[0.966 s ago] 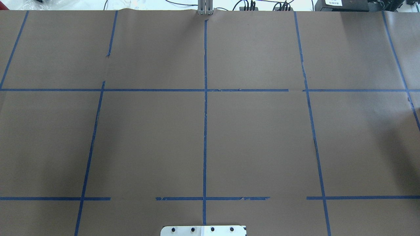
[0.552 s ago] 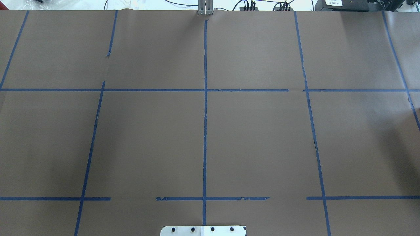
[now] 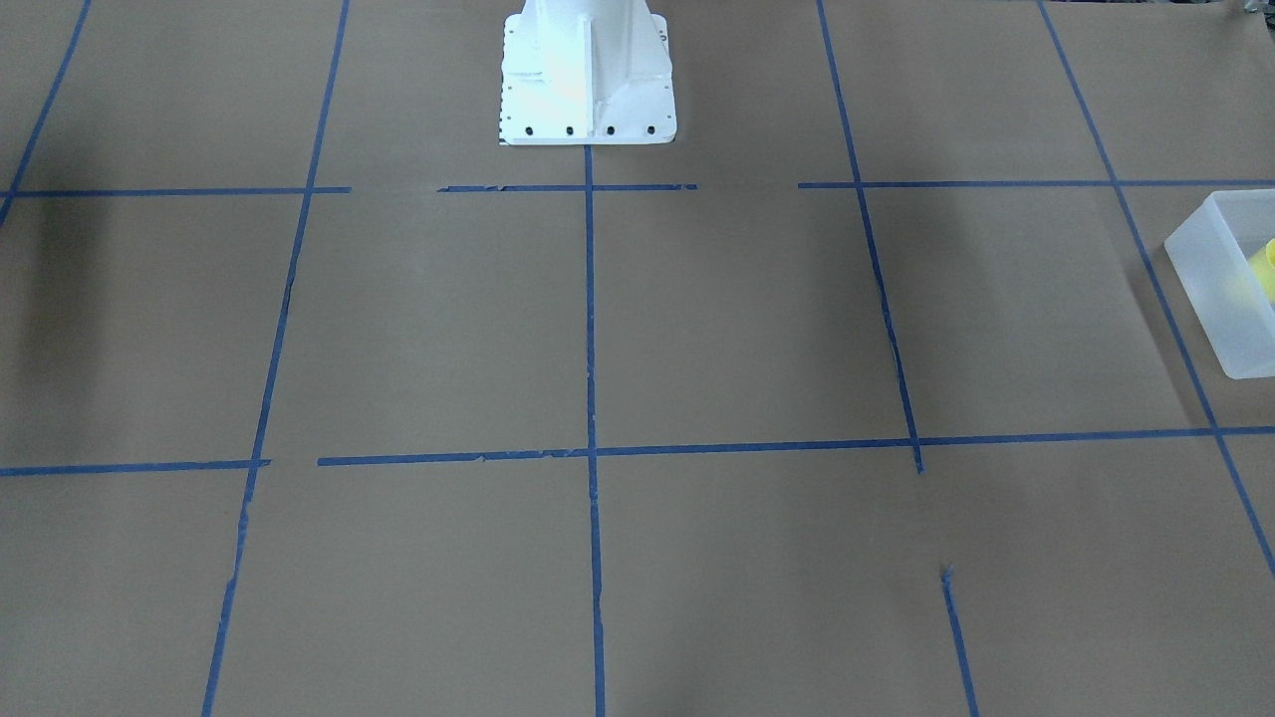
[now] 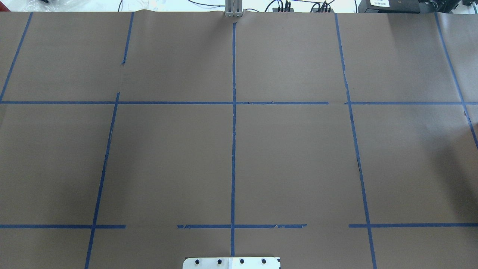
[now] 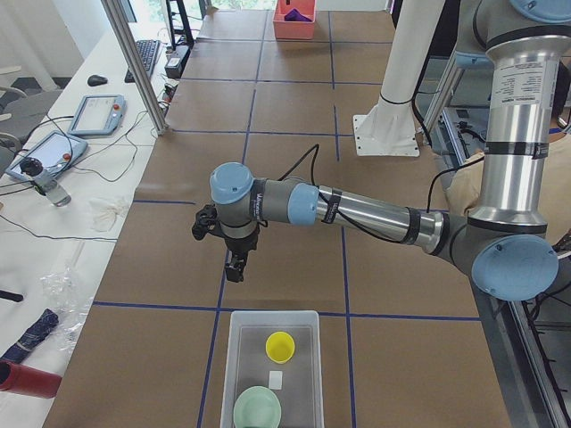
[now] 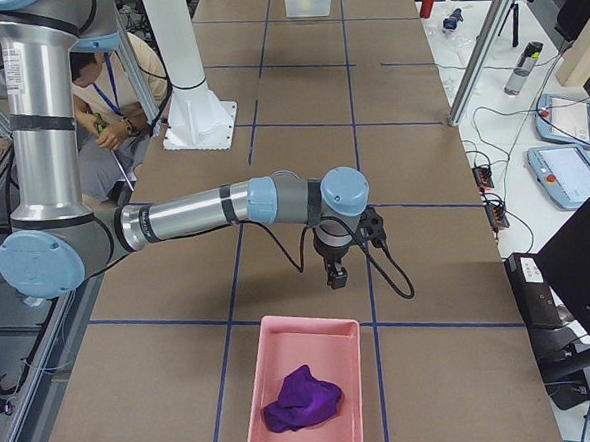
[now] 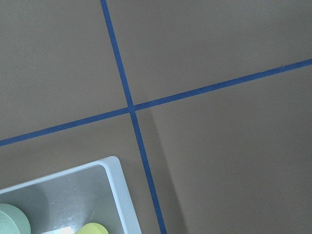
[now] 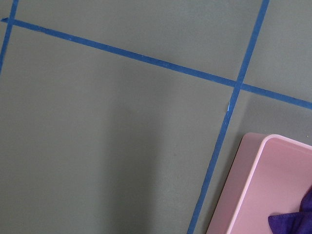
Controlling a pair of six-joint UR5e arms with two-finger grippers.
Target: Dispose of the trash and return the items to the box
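The frosted-white box (image 5: 272, 374) stands at the table's left end. In it are the yellow cup (image 5: 280, 347) and the mint-green bowl (image 5: 257, 410), both upright. The box (image 3: 1220, 289) also shows at the front-facing view's right edge with the cup (image 3: 1267, 269) inside. The left wrist view shows the box's corner (image 7: 116, 187), the bowl (image 7: 12, 222) and the cup (image 7: 95, 229). My left gripper (image 5: 233, 273) hangs above the table just beyond the box; I cannot tell if it is open. My right gripper (image 6: 335, 279) hangs above the table near the pink tray; I cannot tell its state.
A pink tray (image 6: 300, 391) with a purple cloth (image 6: 301, 399) lies at the table's right end; it also shows in the right wrist view (image 8: 273, 185). The white robot base (image 3: 588, 75) stands at mid table edge. A person sits behind the robot.
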